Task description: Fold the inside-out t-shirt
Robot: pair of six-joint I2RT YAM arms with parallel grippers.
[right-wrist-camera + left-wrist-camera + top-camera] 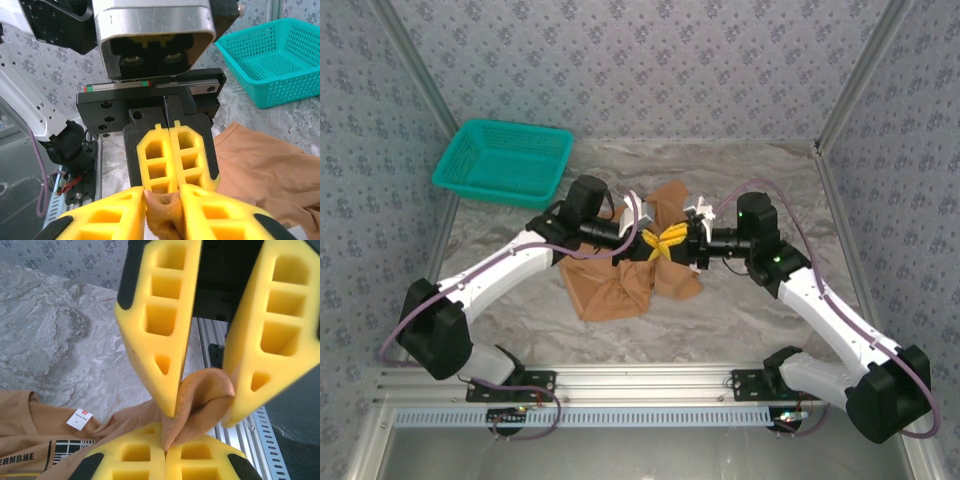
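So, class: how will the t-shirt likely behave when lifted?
Probably floppy: the t-shirt lies crumpled, and its fold curls between the fingers of the right gripper. Likely light: a fingertip pinch by the left gripper holds an edge up.

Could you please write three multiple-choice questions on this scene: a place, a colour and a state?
1. Where does the teal basket stand? A far left corner of the table; B near right corner; C on the shirt.
2. What colour is the neck tag? A black; B white; C green.
3. What is the left gripper doing? A gaping over the basket; B gripping the basket rim; C shut on a fold of the inside-out t-shirt.
Key: 1 A, it sits far left; 2 B, white against tan cloth; 3 C, cloth sticks out between its shut fingers.
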